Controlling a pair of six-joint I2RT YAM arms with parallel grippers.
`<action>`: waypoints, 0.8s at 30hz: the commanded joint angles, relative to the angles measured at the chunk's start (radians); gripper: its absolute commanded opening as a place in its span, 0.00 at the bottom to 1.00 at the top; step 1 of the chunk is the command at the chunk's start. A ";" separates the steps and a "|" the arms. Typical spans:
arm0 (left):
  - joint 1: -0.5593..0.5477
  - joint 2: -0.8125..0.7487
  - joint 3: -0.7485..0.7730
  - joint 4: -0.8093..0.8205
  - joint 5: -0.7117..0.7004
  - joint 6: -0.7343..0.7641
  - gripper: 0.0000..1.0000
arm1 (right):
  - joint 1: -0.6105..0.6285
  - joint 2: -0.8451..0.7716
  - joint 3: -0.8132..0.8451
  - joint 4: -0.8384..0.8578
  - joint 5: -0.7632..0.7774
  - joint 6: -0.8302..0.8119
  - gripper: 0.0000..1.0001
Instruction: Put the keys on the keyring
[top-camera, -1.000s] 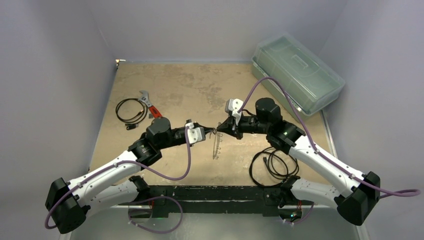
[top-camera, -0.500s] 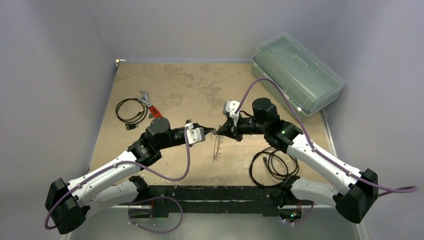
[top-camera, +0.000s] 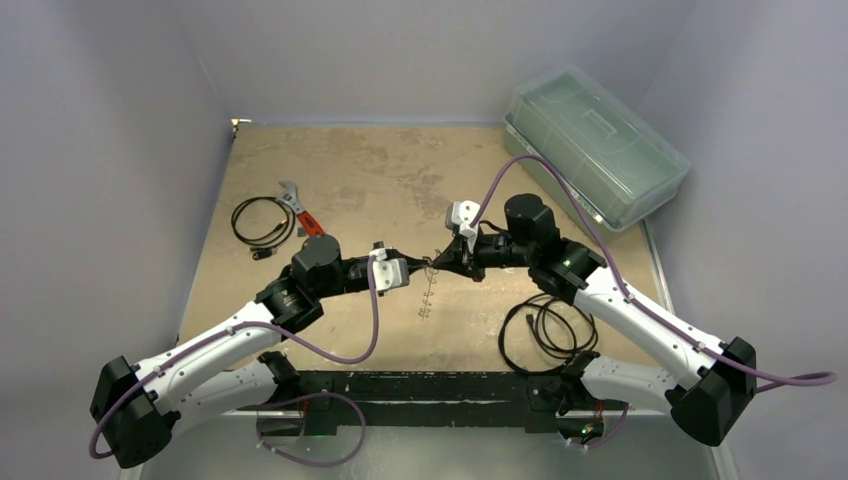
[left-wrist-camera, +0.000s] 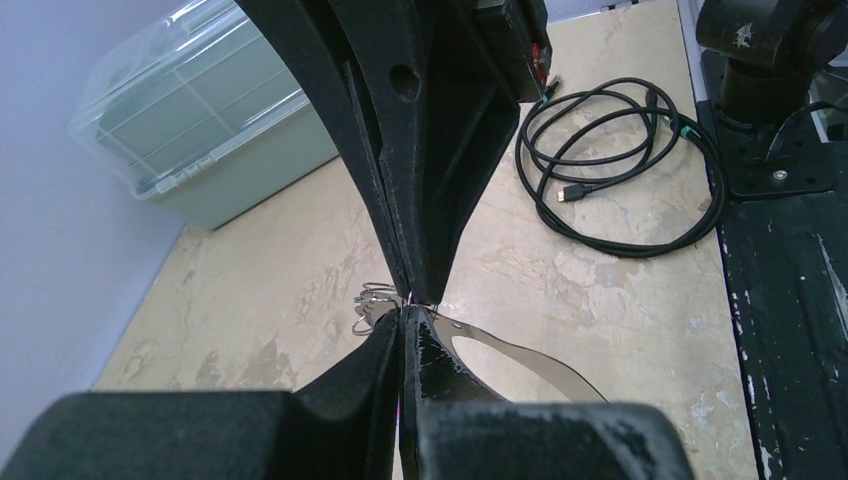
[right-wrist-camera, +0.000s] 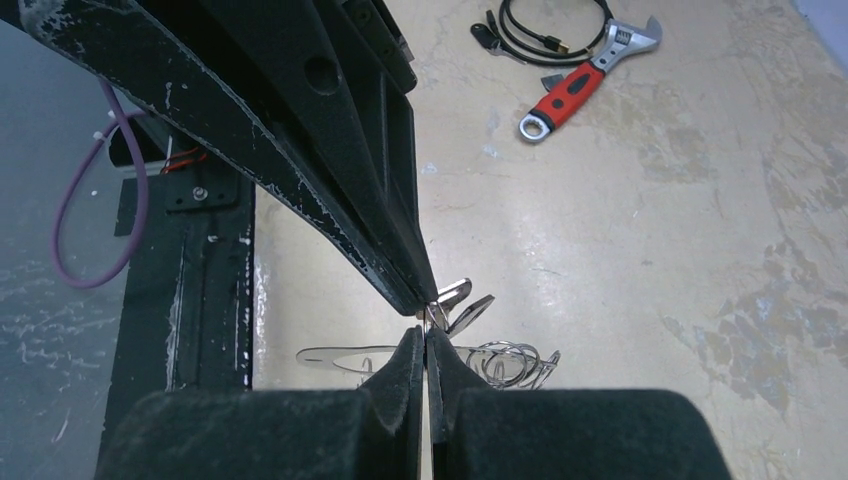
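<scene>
My two grippers meet tip to tip above the table's middle. The left gripper (top-camera: 426, 266) is shut on the keyring (top-camera: 426, 296), a thin silver loop that hangs below the tips and slants down to the left. The right gripper (top-camera: 441, 264) is shut on thin wire at the ring's rim. In the left wrist view my left gripper (left-wrist-camera: 404, 310) pinches the keyring (left-wrist-camera: 525, 356), with small rings (left-wrist-camera: 371, 298) beside the tips. In the right wrist view my right gripper (right-wrist-camera: 425, 332) pinches a small wire ring, with silver tabs (right-wrist-camera: 456, 294) and coiled rings (right-wrist-camera: 510, 362) beside it. A black-headed key lies by the small black cable.
A red-handled wrench (top-camera: 301, 212) and a small coiled black cable (top-camera: 262, 222) lie at the left. A larger black cable coil (top-camera: 545, 330) lies under the right arm. A clear lidded box (top-camera: 595, 145) stands at the back right.
The right gripper has moved slightly left, closer against the left gripper's tips. The hanging keyring has swung so its lower end now slants to the left.
</scene>
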 joint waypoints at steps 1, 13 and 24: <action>0.001 0.005 0.007 0.019 0.049 0.010 0.00 | 0.003 -0.005 0.056 0.022 -0.019 -0.015 0.00; 0.001 0.015 0.015 0.005 0.070 0.006 0.00 | 0.004 -0.041 0.055 0.016 0.051 -0.023 0.00; 0.001 0.020 0.018 0.000 0.067 0.004 0.00 | 0.002 -0.065 0.051 0.013 0.060 -0.023 0.00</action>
